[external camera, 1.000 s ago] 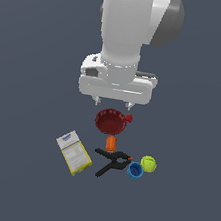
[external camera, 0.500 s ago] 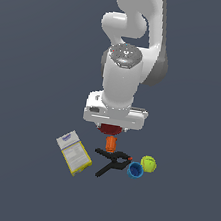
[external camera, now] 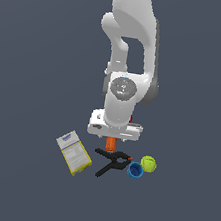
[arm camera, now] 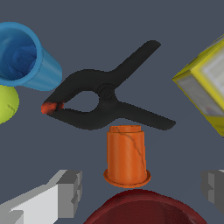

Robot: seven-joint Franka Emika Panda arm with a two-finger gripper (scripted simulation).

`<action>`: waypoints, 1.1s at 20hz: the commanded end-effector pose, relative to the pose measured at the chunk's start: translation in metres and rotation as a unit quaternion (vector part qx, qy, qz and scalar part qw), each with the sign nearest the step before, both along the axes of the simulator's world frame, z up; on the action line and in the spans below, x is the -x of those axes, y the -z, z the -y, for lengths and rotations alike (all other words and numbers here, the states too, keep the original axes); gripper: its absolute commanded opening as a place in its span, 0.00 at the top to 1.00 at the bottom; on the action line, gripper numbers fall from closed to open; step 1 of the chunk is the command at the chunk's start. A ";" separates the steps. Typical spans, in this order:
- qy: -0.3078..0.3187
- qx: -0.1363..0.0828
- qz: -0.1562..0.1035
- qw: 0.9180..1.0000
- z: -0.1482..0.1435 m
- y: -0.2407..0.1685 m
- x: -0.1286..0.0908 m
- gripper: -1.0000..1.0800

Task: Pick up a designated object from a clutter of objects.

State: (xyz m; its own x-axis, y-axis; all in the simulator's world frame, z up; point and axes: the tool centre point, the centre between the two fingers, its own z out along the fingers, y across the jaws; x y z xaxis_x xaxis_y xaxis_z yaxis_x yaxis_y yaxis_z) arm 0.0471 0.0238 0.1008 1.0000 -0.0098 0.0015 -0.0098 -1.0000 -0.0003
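Observation:
The small orange cup lies on its side on the floor between the black clamp and the dark red bowl. In the exterior view the orange cup shows just under the hand. My gripper is open and empty, with one finger on each side of the cup near its wide rim, not touching it. In the exterior view my gripper hangs low right above the cup and hides most of the bowl.
A blue cup and a yellow-green ball lie past one end of the clamp. A yellow-and-white box lies on the other side. In the exterior view the box, clamp, blue cup and ball sit in a row.
The arm has come down over the clutter. The hand now sits just above the orange cup and covers the red bowl, which showed before.

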 end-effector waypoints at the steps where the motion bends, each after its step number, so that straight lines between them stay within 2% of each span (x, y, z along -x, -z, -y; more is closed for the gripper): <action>1: -0.001 0.000 0.000 1.000 -0.001 0.011 0.001 0.04; 11: -0.001 0.000 -0.001 1.000 -0.002 0.024 0.002 0.04; 22: -0.002 0.000 -0.001 1.000 -0.002 0.068 0.002 0.04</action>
